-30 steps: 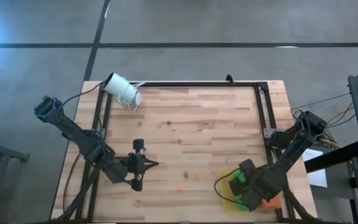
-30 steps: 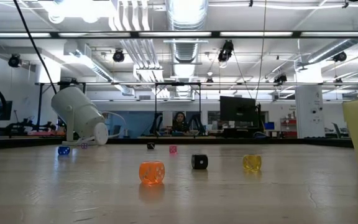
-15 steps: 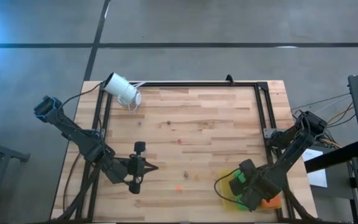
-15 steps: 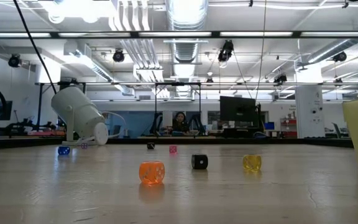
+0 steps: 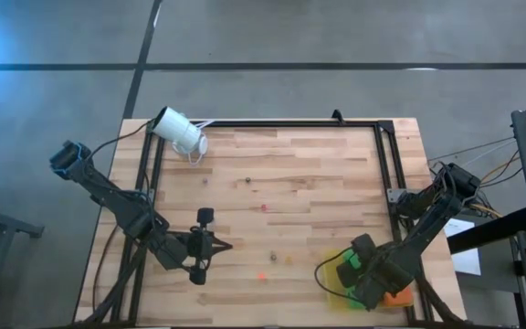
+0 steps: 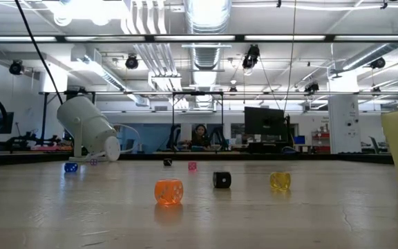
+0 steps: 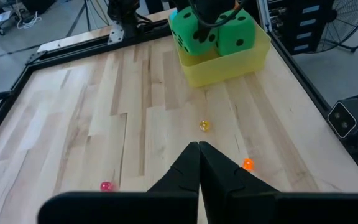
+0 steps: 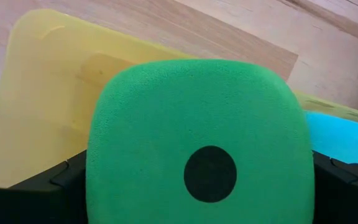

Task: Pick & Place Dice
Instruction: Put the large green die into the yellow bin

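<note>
My right gripper (image 5: 345,272) hangs over the yellow bin (image 5: 329,274) at the table's near right and is shut on a bright green die (image 8: 197,106). In the left wrist view two green dice (image 7: 216,34) show side by side in the bin (image 7: 229,65). A teal die (image 8: 347,137) lies in the bin beside the held one. An orange-red die (image 5: 396,297) shows in the bin, partly behind the right arm. My left gripper (image 5: 226,243) is shut and touches nothing; it is over the table's near left part, pointing toward the bin. My right gripper holds the green die by two opposite sides, pinched between the two fingers (image 8: 48,180), one on each side. Its one-pip face (image 8: 210,173) is turned toward the wrist. The die is upright within the bin (image 8: 48,81); whether it rests on the bin's floor I cannot tell.
Tiny coloured specks lie scattered on the wood: orange (image 6: 168,191), black (image 6: 221,180), yellow (image 6: 280,181), pink (image 6: 192,166), blue (image 6: 70,167). A white cylinder (image 5: 179,131) stands at the far left corner. A dark frame (image 5: 386,164) borders the table.
</note>
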